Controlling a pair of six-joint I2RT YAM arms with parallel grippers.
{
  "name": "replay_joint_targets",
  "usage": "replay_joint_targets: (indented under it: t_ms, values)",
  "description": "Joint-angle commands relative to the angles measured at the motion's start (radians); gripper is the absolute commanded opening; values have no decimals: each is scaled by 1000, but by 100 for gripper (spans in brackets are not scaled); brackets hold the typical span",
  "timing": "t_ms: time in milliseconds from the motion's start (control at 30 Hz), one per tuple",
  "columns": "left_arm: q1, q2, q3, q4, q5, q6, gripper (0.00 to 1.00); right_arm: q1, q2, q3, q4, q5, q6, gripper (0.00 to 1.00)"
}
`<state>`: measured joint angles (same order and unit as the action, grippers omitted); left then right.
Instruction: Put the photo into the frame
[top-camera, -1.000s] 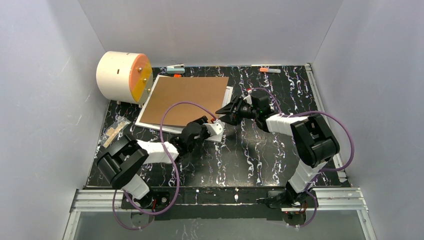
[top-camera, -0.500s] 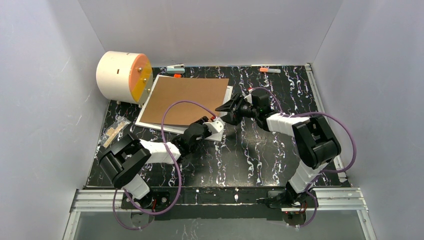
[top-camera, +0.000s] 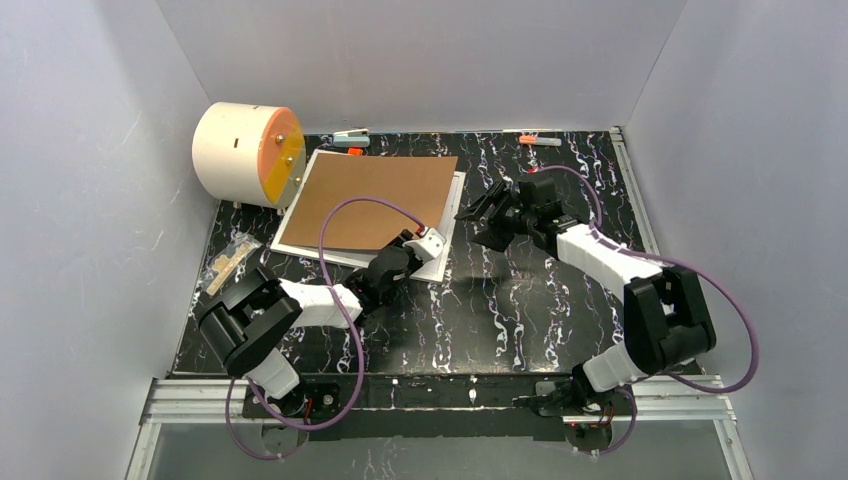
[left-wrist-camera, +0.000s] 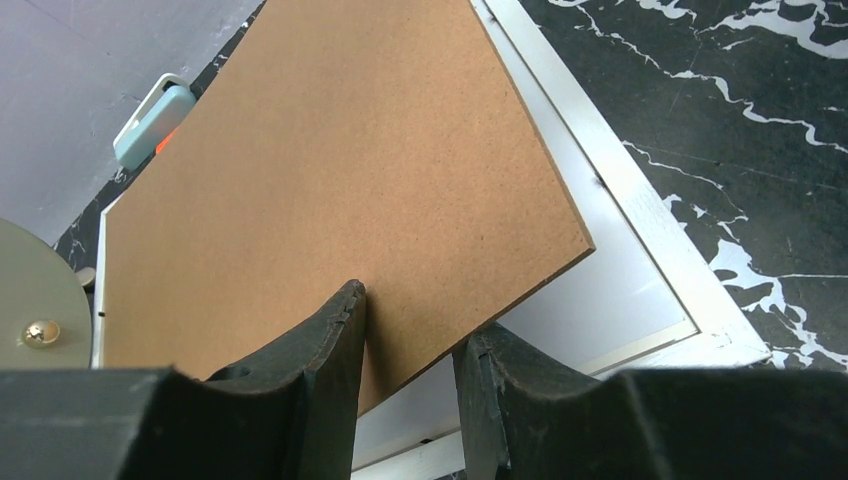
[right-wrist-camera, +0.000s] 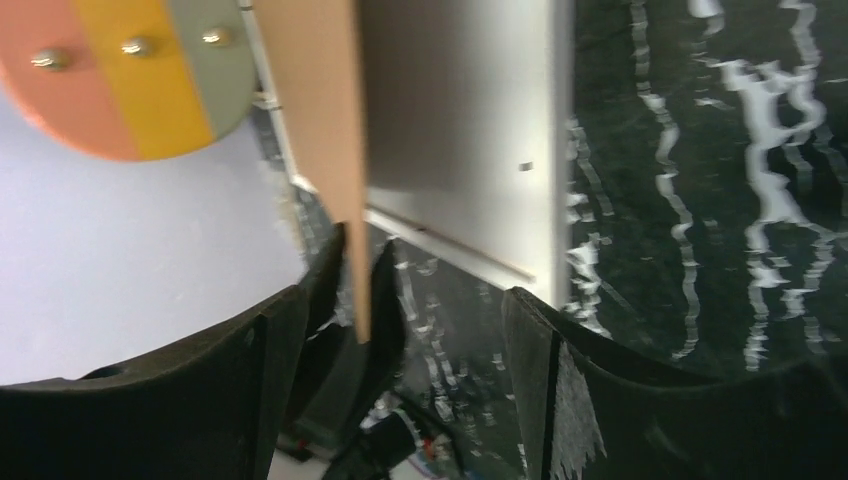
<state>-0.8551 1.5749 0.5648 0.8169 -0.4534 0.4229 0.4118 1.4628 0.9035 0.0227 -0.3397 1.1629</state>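
Left wrist view: left jaws nipped shut on the near edge of the flat brown fibreboard backing sheet (left-wrist-camera: 340, 170), one finger over, one under. The sheet's near corner is tilted up off the thin-edged white rectangular picture frame (left-wrist-camera: 640, 210), which lies flat at the far left of the black marbled table (top-camera: 520, 300). The right jaws are spread wide, holding nothing, hanging just off the frame's right side.

My read: back-board step in hand, coming off or going back on, can't tell which. Next move needs a firm pinch on that thin edge and no dragging of the frame.

The photo isn't visible in any view; could be under the sheet, can't say. The pale panel inside the frame is unidentifiable. Right wrist view is blurred.
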Motion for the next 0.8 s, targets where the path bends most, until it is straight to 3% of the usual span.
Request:
replay_joint_targets:
  t_ms: [0, 133, 367, 767]
  values:
    - [19, -24, -1, -22, -111, -159, 17, 0, 100, 105, -248, 85, -148, 80]
    - [18, -24, 0, -25, -113, -187, 17, 10, 279, 259, -332, 18, -226, 79]
    - [18, -21, 2, -24, -126, -203, 17, 67, 489, 482, -405, 30, -268, 78]
    - [20, -53, -34, -29, -130, -217, 17, 107, 572, 519, -493, 83, -307, 55]
